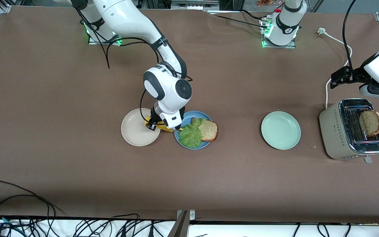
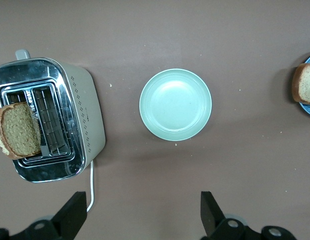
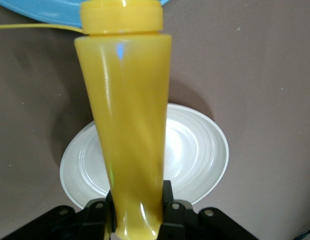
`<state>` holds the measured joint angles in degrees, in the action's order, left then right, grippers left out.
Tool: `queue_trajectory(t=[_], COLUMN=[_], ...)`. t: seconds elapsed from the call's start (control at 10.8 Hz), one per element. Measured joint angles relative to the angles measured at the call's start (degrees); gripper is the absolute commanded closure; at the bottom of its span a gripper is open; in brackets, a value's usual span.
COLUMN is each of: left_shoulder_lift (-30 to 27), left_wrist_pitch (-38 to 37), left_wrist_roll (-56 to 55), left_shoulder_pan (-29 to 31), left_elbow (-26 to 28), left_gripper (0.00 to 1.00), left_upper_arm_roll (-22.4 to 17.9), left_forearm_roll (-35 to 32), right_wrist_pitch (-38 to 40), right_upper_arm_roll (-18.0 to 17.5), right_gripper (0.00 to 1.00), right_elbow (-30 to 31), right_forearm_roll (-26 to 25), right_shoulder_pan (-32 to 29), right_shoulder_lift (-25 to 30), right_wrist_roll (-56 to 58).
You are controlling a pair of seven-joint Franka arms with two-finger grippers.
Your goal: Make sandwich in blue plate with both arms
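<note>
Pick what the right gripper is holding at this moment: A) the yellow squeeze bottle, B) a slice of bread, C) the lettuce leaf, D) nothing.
A: the right gripper is clamped on the base of the yellow squeeze bottle, tipped over the rim of the blue plate, where the lettuce leaf and a bread slice already lie.

Robot lab: bolted arm bases (image 1: 279, 31), loose cables (image 1: 18, 210).

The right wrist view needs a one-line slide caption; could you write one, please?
Right gripper holds the yellow squeeze bottle above the beige-white plate, its cap beside the blue plate.
</note>
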<state>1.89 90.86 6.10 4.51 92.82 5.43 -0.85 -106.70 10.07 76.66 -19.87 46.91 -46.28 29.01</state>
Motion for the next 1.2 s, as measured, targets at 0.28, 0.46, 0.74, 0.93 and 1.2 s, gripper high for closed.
queue_trajectory(t=[0.28,0.46,0.74,0.93,1.2], left_shoulder_lift=[0.0,0.0,0.02,0.04,0.05], left_wrist_pitch=[0.0,0.0,0.0,0.0,-0.01], left_wrist_roll=[0.0,0.0,0.0,0.0,0.0], left_shoulder_pan=[0.0,0.01,0.02,0.02,0.05], left_elbow=[0.0,-0.01,-0.05,-0.06,-0.07], left_gripper=[0.0,0.0,0.0,0.0,0.0], left_upper_arm_roll=[0.0,-0.01,-0.01,0.0,-0.02], left_forearm_roll=[0.0,0.0,0.0,0.0,0.0], right_wrist_pitch=[-0.73,-1.64,-1.94,-1.85,-0.58], right_upper_arm_roll=[-0.95,-8.36,-19.66,-24.52,-26.03], right_gripper=[1.0,1.0,1.0,1.0,1.0], right_elbow=[-0.04,-0.17,-0.23,-0.15,0.59], right_forearm_roll=[1.83,7.1,19.55,26.07,36.57], right_shoulder_pan=[-2.58,-11.5,-27.06,-35.17,-43.28], right_shoulder_lift=[0.7,2.15,4.03,4.03,3.24], right_wrist_roll=[0.01,1.34,10.5,18.9,36.21])
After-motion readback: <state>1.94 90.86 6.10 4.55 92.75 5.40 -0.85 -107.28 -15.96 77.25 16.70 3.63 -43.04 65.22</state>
